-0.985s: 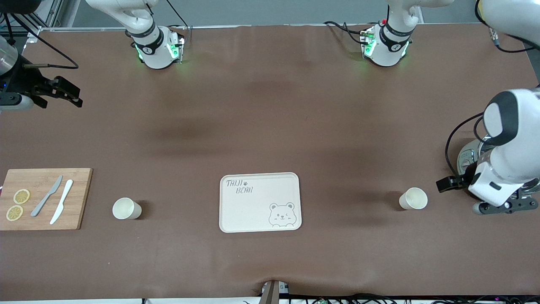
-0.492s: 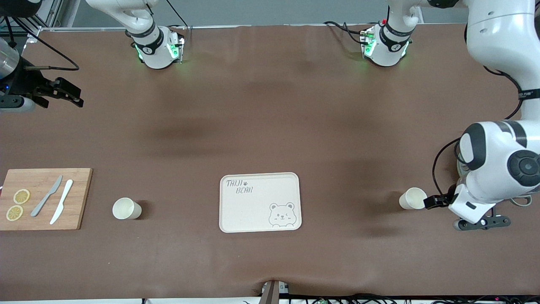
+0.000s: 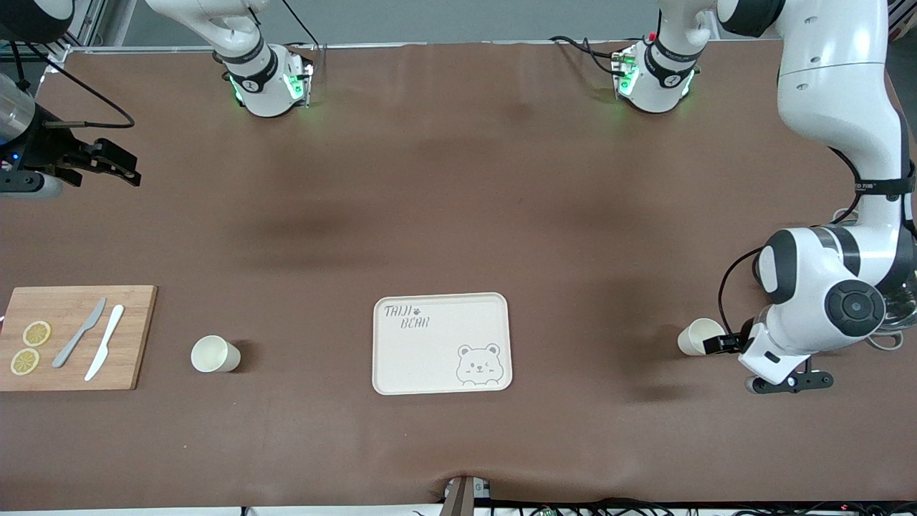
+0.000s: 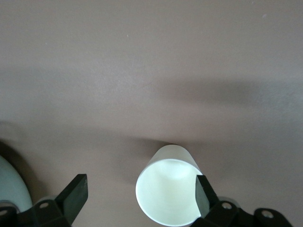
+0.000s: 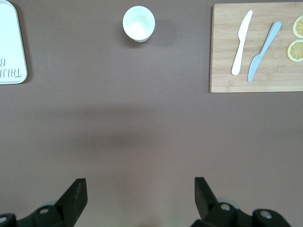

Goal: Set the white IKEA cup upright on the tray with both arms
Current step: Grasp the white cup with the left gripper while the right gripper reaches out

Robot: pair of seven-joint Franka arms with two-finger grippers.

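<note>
A white cup (image 3: 696,337) sits on the brown table toward the left arm's end, its open mouth in view. My left gripper (image 3: 718,345) is open and low beside it. In the left wrist view the cup (image 4: 168,191) lies between the open fingers, close against one fingertip (image 4: 202,191). A second white cup (image 3: 213,354) sits between the cream bear tray (image 3: 442,342) and the cutting board; it also shows in the right wrist view (image 5: 138,22). My right gripper (image 3: 107,161) is open and empty, waiting above the table at the right arm's end.
A wooden cutting board (image 3: 71,337) with two knives and two lemon slices lies at the right arm's end. A metal and glass object (image 3: 899,315) sits partly hidden under the left arm. The tray corner (image 5: 12,47) shows in the right wrist view.
The left arm has swung toward the tray and come down, bringing its open gripper up to the cup at its end. The right gripper has barely moved.
</note>
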